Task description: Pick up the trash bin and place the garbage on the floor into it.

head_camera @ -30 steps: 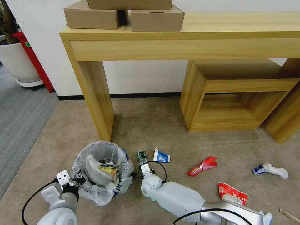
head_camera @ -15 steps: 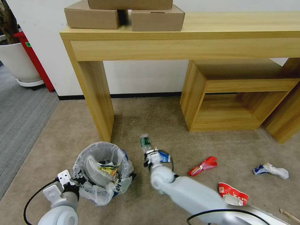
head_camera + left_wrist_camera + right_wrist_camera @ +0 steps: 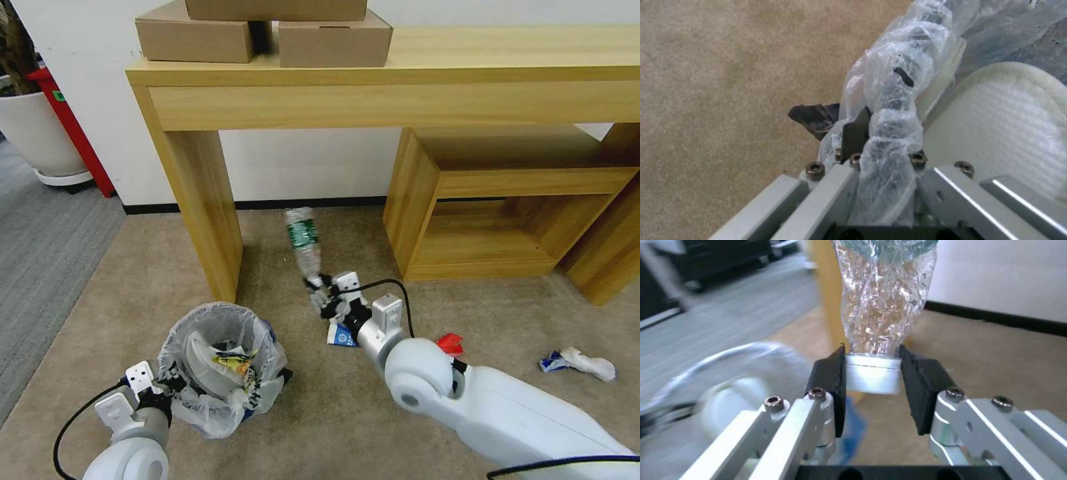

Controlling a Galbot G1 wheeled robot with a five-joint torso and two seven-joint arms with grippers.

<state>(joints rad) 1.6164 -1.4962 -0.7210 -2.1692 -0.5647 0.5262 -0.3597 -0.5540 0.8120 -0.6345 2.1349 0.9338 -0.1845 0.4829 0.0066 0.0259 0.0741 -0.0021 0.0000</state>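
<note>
- Clear plastic bottle (image 3: 304,248), crumpled, is pinched at its white cap by the right gripper (image 3: 325,293), lifted off the carpet (image 3: 160,267) beside the desk leg (image 3: 200,200).
- Left gripper (image 3: 163,388) clamps the bin (image 3: 220,363) by its bagged rim.
- Step in hand: carrying; next, I judge, swing the bottle over the bin's mouth and let go.

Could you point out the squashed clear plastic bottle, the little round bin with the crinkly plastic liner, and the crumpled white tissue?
Squashed clear plastic bottle (image 3: 303,241), head view, on its green label.
Small round bin with crinkly whitish liner (image 3: 200,317), head view, on its far rim.
Crumpled white tissue (image 3: 587,363), head view, on its middle.
</note>
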